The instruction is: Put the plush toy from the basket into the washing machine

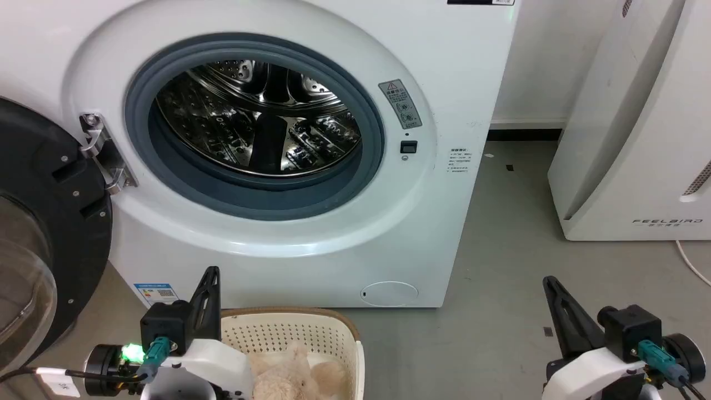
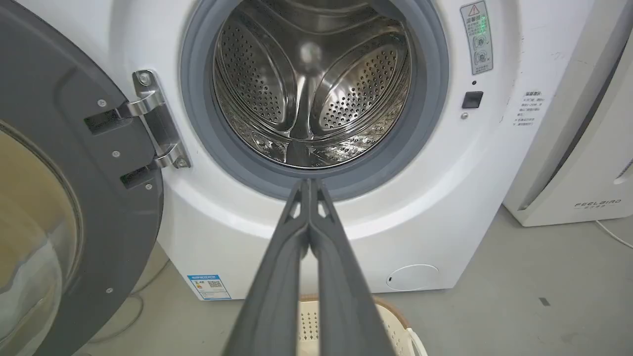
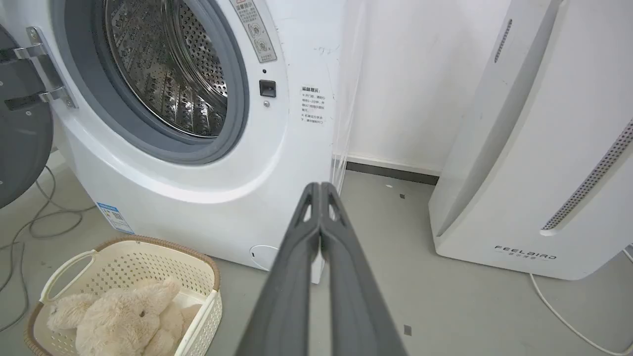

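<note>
The beige plush toy [image 3: 118, 319] lies inside the cream perforated basket [image 3: 143, 259] on the floor before the white washing machine [image 1: 455, 72]. The machine's black-framed door [image 1: 50, 222] hangs open at the left, showing the steel drum [image 1: 261, 116] with nothing in it. My left gripper [image 1: 212, 273] is shut and empty, hovering over the basket's left side [image 1: 289, 333]; the plush toy [image 1: 294, 375] peeks out beside my wrist. My right gripper [image 1: 549, 281] is shut and empty, over bare floor to the right of the basket. The left wrist view looks along the shut left gripper [image 2: 310, 182] at the porthole [image 2: 316, 89].
A white slanted FEELBIRD appliance [image 1: 639, 139] stands to the right of the machine, a white cable [image 1: 691, 264] trailing from it. Grey cables [image 3: 39, 222] lie on the floor at the machine's left. Grey floor [image 1: 500, 266] separates the two appliances.
</note>
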Controlling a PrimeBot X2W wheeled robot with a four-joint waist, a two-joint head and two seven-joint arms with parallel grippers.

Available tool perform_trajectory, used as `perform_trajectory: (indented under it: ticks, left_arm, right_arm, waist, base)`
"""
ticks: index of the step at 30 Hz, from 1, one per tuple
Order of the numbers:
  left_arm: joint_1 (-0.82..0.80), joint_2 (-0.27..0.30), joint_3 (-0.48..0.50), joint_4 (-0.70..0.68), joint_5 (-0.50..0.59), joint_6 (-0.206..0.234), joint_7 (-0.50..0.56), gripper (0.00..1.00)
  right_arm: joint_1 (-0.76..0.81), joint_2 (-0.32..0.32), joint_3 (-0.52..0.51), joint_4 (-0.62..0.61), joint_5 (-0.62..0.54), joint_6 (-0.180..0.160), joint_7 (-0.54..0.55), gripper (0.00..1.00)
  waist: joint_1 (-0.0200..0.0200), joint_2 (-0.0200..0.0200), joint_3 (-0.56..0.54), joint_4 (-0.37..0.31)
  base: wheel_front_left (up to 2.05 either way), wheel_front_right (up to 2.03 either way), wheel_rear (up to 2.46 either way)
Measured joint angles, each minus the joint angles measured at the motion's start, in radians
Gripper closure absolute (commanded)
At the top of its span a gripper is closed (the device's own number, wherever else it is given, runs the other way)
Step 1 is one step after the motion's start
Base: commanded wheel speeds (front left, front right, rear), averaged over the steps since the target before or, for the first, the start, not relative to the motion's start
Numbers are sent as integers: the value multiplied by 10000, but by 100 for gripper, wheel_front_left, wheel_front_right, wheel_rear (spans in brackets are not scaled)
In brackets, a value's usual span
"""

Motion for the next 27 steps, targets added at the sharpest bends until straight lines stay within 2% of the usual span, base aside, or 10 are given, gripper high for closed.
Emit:
perform_trajectory:
  ticks: [27]
  left_arm:
    - [0,0,-2,0,0,0,0,100]
  right_arm:
    - [0,0,-4,0,0,0,0,100]
  waist:
    - [0,0,0,0]
  base:
    - [0,0,0]
